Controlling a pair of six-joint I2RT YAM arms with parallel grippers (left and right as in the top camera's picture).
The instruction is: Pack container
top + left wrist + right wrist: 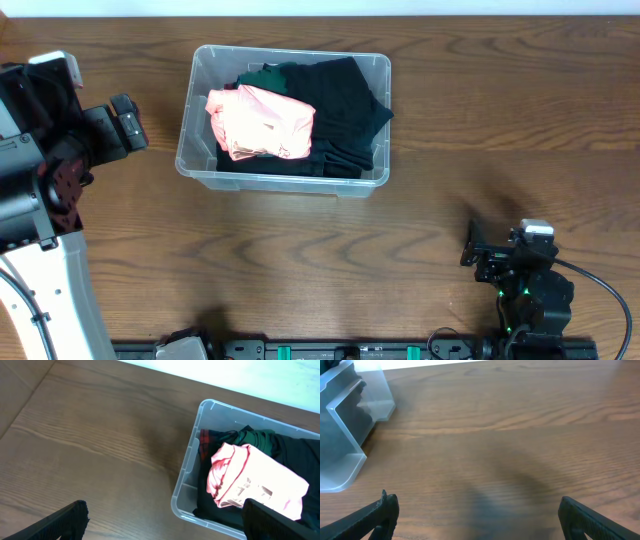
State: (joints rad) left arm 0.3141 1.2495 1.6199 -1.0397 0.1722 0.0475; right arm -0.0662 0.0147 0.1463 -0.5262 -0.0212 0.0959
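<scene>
The clear plastic container (198, 158) stands at the back middle of the table. It holds dark green and black clothes (340, 105) with a folded pink garment (262, 122) on top at its left. My left gripper (128, 122) is open and empty, just left of the container; in the left wrist view the container (186, 472) and pink garment (255, 482) lie ahead to the right of my fingers (165, 522). My right gripper (472, 245) is open and empty at the front right, with only a container corner (342, 467) at the left of its view.
The wooden table (450, 150) spans the whole view. The arm bases and a black rail (330, 350) sit along the front edge. A red plaid cloth edge (204, 442) shows inside the container's left wall.
</scene>
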